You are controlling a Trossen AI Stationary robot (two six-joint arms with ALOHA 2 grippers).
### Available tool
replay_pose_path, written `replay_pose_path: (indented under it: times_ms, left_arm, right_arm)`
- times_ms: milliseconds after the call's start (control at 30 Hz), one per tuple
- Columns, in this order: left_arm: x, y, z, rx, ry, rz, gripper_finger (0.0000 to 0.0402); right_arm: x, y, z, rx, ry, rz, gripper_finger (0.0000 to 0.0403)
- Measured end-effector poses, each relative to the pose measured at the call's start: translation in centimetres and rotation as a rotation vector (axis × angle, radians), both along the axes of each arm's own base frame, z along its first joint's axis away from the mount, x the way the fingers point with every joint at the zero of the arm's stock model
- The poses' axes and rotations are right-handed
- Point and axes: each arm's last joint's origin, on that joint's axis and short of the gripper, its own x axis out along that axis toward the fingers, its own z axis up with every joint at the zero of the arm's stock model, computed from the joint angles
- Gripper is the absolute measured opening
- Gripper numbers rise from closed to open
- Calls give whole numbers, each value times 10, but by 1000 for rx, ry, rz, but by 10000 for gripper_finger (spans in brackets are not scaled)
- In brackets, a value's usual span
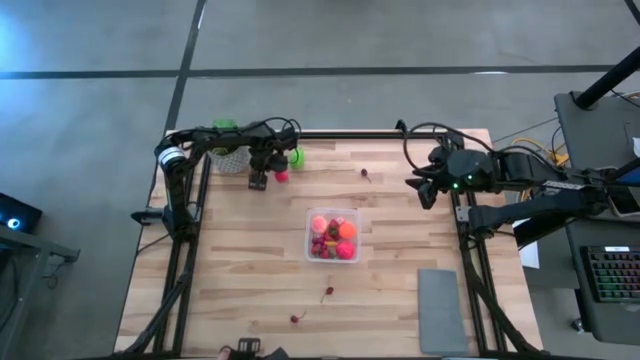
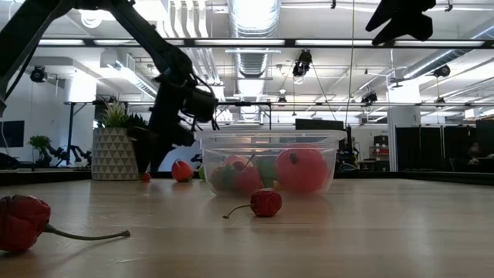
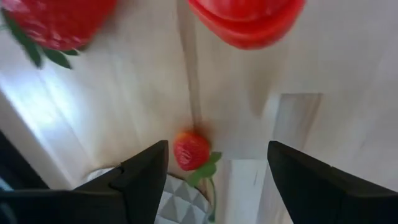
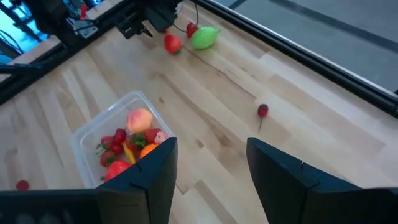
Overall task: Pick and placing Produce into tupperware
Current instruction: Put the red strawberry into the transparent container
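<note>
The left gripper (image 1: 258,180) hangs low over the far left part of the bench (image 1: 240,280) with its fingers spread and nothing between them. Directly under it lies a small strawberry (image 3: 191,150), just beside the potted plant (image 1: 228,158). A red ball (image 1: 282,176) and a lime-green round piece (image 1: 296,156) lie close by. The clear tupperware (image 1: 334,236) stands near the middle of the bench, already holding several fruits.

The strawberry looks light and stiff, like a toy, probably smooth enough to slip or roll. I think the best hold is across its red body, not on the green leaves.

The pot of the plant stands very near, so one finger may touch it when the gripper goes down. Some cherries remain loose: one cherry (image 1: 366,174) at the far side, two more (image 1: 327,292) nearer the front edge. A grey pad (image 1: 442,310) lies at the front right. The right gripper (image 1: 424,190) waits above the far right side, its fingers apart and empty.
</note>
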Motion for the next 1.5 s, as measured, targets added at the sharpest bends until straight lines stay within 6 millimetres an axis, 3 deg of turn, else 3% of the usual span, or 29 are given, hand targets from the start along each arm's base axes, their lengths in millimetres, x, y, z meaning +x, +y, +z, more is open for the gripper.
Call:
replay_pose_path:
  times_ms: [167, 500, 700, 1067, 1300, 1500]
  left_arm:
    - [-3, 0, -3, -6, 14, 5, 238]
    - [-8, 5, -5, 9, 19, 24, 133]
    - [-5, 8, -9, 41, -23, 26, 102]
    - [-8, 10, -14, 117, 63, 60, 106]
    - [-7, 11, -3, 176, 7, 193, 158]
    - [-11, 8, -5, 125, 46, 104, 201]
  right_arm:
    - [-1, 0, -2, 1, 24, 0, 185]
    - [-1, 0, -4, -1, 38, 2, 185]
    - [-1, 0, -7, 0, 46, 2, 185]
    - [-1, 0, -7, 5, 46, -3, 185]
    - [-1, 0, -10, 1, 55, -5, 185]
    - [-1, 0, -10, -1, 55, -8, 185]
